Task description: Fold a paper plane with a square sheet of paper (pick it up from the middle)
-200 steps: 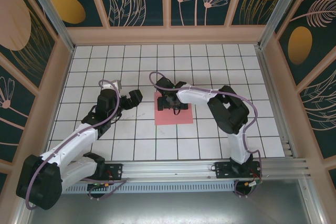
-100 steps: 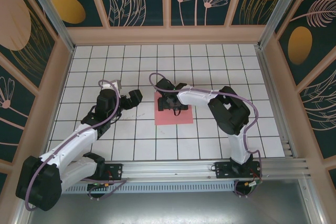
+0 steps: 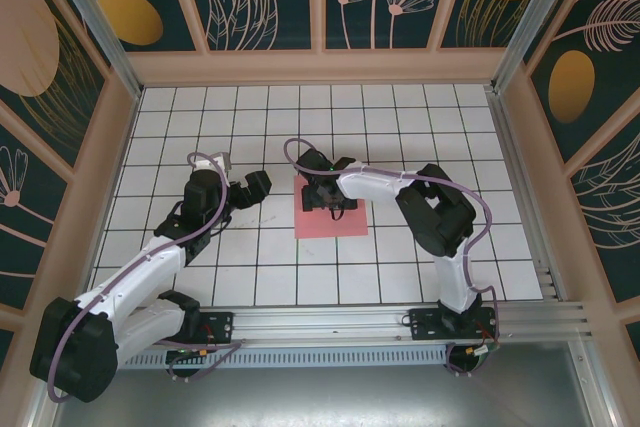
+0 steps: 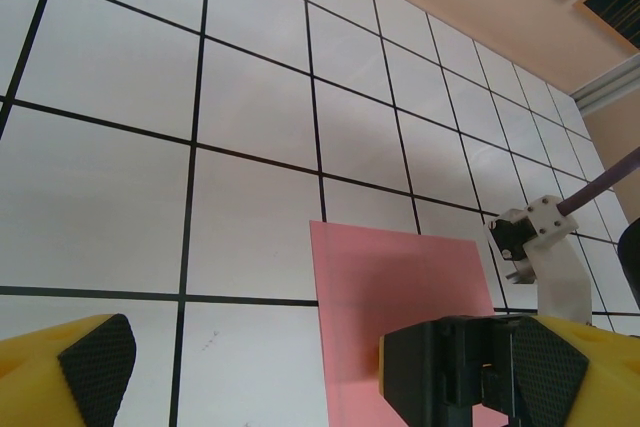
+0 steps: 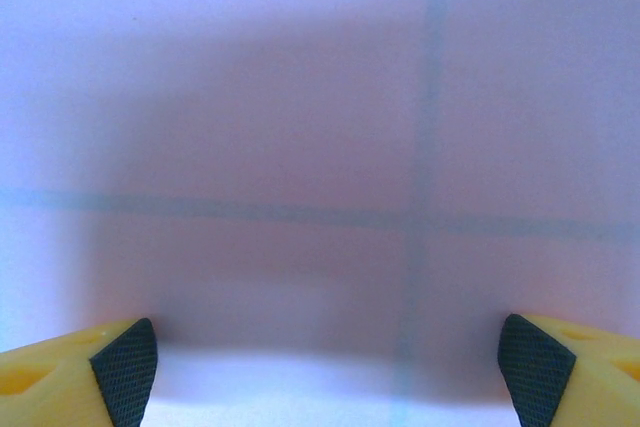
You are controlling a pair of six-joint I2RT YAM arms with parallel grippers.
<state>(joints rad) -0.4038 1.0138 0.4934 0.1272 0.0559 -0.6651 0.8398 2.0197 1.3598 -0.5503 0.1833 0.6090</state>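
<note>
Pink paper, the square sheet of paper (image 3: pixel 335 225), lies flat and unfolded close to the middle of the white tiled counter (image 3: pixel 400 127), its edges roughly square with the black grid lines. The right arm reaches in from about 4 o'clock, and the right pincer (image 3: pixel 330 205) is pointed down over the sheet, on the half toward 12 o'clock. From its own wrist camera the right pincer (image 5: pixel 330 362) has its yellow fingers with black pads (image 5: pixel 125 367) spread wide apart at the two lower corners, and between them is the pink surface (image 5: pixel 300 147) very close up, faint grid lines showing through it and a shadow across it; nothing is pinched between the pads. I cannot tell whether the tips are touching the paper. The left pincer (image 3: pixel 250 192) sits at 9 o'clock from the sheet, just beside its edge, off the paper. Seen from its wrist, the left pincer (image 4: pixel 320 367) is also spread wide with nothing between the fingers, looking across bare tiles to the pink sheet (image 4: pixel 400 287), where the black body of the right arm's pincer stands.
</note>
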